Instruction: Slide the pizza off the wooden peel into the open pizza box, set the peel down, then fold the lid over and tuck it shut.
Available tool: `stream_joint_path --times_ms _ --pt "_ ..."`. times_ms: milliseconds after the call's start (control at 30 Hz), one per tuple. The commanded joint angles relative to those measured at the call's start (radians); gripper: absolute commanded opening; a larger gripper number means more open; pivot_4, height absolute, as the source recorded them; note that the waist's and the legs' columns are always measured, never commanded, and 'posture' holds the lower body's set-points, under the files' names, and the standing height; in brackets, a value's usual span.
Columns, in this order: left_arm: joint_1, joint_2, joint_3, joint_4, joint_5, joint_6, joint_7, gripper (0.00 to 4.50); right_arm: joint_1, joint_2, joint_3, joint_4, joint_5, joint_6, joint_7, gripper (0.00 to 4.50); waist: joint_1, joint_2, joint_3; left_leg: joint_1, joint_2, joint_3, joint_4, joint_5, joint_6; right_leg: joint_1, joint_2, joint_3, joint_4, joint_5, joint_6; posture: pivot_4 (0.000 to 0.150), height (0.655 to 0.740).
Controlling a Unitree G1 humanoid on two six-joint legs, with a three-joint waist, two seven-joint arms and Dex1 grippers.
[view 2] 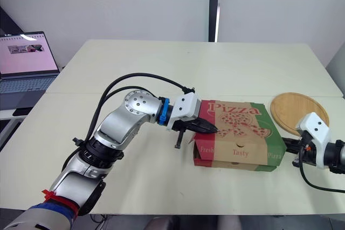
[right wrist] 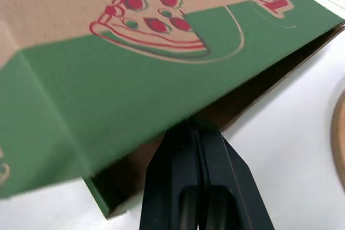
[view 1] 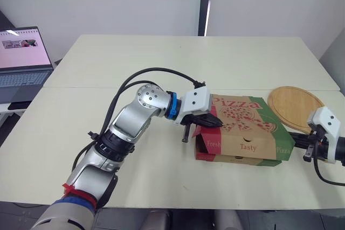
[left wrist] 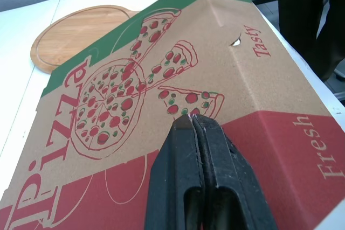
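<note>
Pressing my left gripper [left wrist: 190, 118], fingers [left wrist: 175, 165] closed and empty, onto the lid [view 1: 237, 112] of the pizza box [view 1: 245, 146] beneath it, likely to hold it flat. Then my right gripper [right wrist: 193, 124], closed on nothing, noses against the green side flap [right wrist: 108, 106] ahead, probably to tuck it. Beyond it the wooden peel [view 1: 295, 100] lies bare; pizza hidden, presumably boxed.

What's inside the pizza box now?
Can't tell: the lid is folded down over the pizza box, hiding the inside. The side gap shows just dark cardboard. The wooden peel lies bare beside it.
</note>
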Motion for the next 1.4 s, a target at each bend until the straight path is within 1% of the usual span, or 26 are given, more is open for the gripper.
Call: stream_joint_path --times_ms 33,167,267,433,600,667,733,833,867,933,967,1000,1033,1100,1200,1233,1400 --pt "0.000 -0.007 0.009 -0.031 -0.007 -0.009 0.001 0.02 -0.001 0.005 -0.008 -0.045 0.026 0.009 -0.014 0.00 0.000 0.000 0.000 0.000 0.000 0.000 0.000 0.000 0.000 0.000 0.000 0.000 0.000 0.000 0.000 0.150 0.7400" --pt "0.000 -0.013 -0.003 -0.022 -0.001 -0.015 -0.006 0.02 0.020 0.003 0.012 -0.053 -0.005 -0.023 -0.022 0.00 0.000 0.000 0.000 0.000 0.000 0.000 0.000 0.000 0.000 0.000 0.000 0.000 0.000 0.000 0.000 0.150 0.7400" --pt "0.001 -0.019 -0.024 -0.004 0.018 -0.032 -0.012 0.02 0.035 -0.007 -0.014 -0.035 -0.049 -0.060 -0.042 0.00 0.001 0.000 0.000 0.000 0.000 0.000 0.000 0.000 0.000 0.000 0.000 0.000 0.000 0.000 0.000 0.150 0.7400" --pt "0.003 -0.020 -0.049 0.022 0.047 -0.063 -0.016 0.02 0.094 -0.041 -0.103 -0.020 -0.053 -0.050 -0.006 0.00 0.002 0.000 0.000 0.000 0.000 0.000 0.000 0.000 0.000 0.000 0.000 0.000 0.000 0.000 0.000 0.150 0.7400" --pt "0.008 -0.025 -0.053 0.024 0.056 -0.071 -0.017 0.02 0.141 -0.066 -0.210 0.020 -0.097 -0.111 0.019 0.00 0.002 0.000 0.000 0.000 0.000 0.000 0.000 -0.001 0.001 0.000 0.000 0.000 0.000 -0.001 0.001 0.150 0.7400" --pt "0.009 -0.026 -0.050 0.026 0.057 -0.074 -0.017 0.02 0.152 -0.060 -0.246 0.014 -0.093 -0.124 0.027 0.00 0.002 0.000 0.000 0.000 0.000 0.000 0.000 -0.001 0.001 0.000 0.000 0.000 0.000 -0.002 0.004 0.150 0.7400" --pt "0.007 -0.026 -0.044 0.030 0.057 -0.077 -0.016 0.02 0.172 -0.048 -0.284 -0.024 -0.059 -0.090 0.043 0.00 0.002 0.000 0.000 0.000 0.000 0.000 0.000 -0.001 0.001 0.000 0.000 0.000 0.000 -0.002 0.004 0.150 0.7400" --pt "0.001 -0.024 -0.032 0.037 0.055 -0.082 -0.014 0.00 0.183 -0.035 -0.358 -0.105 0.073 0.052 0.060 0.58 0.002 0.000 0.000 0.000 0.000 0.000 0.000 -0.001 0.001 0.000 0.000 0.000 0.000 -0.002 0.004 0.150 0.7400" --pt "-0.001 -0.024 -0.029 0.039 0.054 -0.083 -0.014 0.00 0.184 -0.036 -0.378 -0.129 0.113 0.089 0.066 0.83 0.002 0.000 0.000 0.000 0.000 0.000 0.000 -0.001 0.001 0.000 0.000 0.000 0.000 -0.002 0.004 0.150 0.7400" --pt "-0.005 -0.023 -0.025 0.042 0.053 -0.085 -0.014 0.00 0.197 -0.043 -0.403 -0.174 0.153 0.126 0.080 1.59 0.003 0.000 0.000 0.000 0.000 0.000 0.000 -0.001 0.002 0.001 0.000 0.000 0.000 -0.002 0.003 0.150 0.7400" --pt "-0.006 -0.023 -0.023 0.043 0.052 -0.086 -0.014 0.00 0.209 -0.049 -0.408 -0.195 0.158 0.132 0.089 1.98 0.003 0.000 0.000 0.000 0.000 0.000 0.000 -0.001 0.002 0.001 0.000 0.000 0.000 -0.002 0.003 0.150 0.7400" --pt "-0.008 -0.024 -0.021 0.045 0.051 -0.087 -0.014 0.00 0.225 -0.056 -0.409 -0.222 0.158 0.133 0.102 2.23 0.004 0.000 0.000 0.000 0.000 0.000 0.000 -0.001 0.002 0.001 0.000 0.000 0.000 -0.002 0.004 0.150 0.7400" --pt "-0.011 -0.025 -0.019 0.048 0.049 -0.088 -0.014 0.00 0.246 -0.066 -0.404 -0.254 0.151 0.124 0.118 2.60 0.005 0.000 0.000 0.000 0.000 0.000 0.000 -0.001 0.003 0.001 0.000 -0.001 0.000 -0.003 0.004 0.150 0.7400" --pt "-0.013 -0.028 -0.018 0.050 0.048 -0.089 -0.014 0.00 0.272 -0.077 -0.381 -0.290 0.111 0.076 0.132 3.22 0.005 0.000 0.000 0.000 0.000 0.000 0.000 -0.001 0.003 0.001 0.000 0.000 0.000 -0.003 0.004 0.150 0.7400" --pt "-0.015 -0.033 -0.020 0.053 0.047 -0.091 -0.014 0.00 0.251 -0.080 -0.329 -0.309 0.072 0.020 0.101 4.32 0.004 0.000 0.000 0.000 0.000 0.000 0.000 -0.001 0.002 0.001 0.000 0.000 0.000 -0.003 0.005 0.150 0.7400" --pt "-0.015 -0.035 -0.020 0.053 0.046 -0.091 -0.014 0.00 0.243 -0.085 -0.310 -0.307 0.055 0.002 0.095 4.49 0.004 0.000 0.000 0.000 0.000 0.000 0.000 -0.001 0.002 0.001 0.000 0.000 0.000 -0.003 0.005 0.150 0.7400" --pt "-0.011 -0.039 -0.020 0.048 0.045 -0.088 -0.012 0.00 0.203 -0.097 -0.203 -0.258 -0.067 -0.122 0.061 4.49 0.005 0.000 0.000 0.000 0.000 0.000 0.001 -0.001 0.001 0.001 0.000 0.000 0.000 -0.003 0.005 0.150 0.7400"
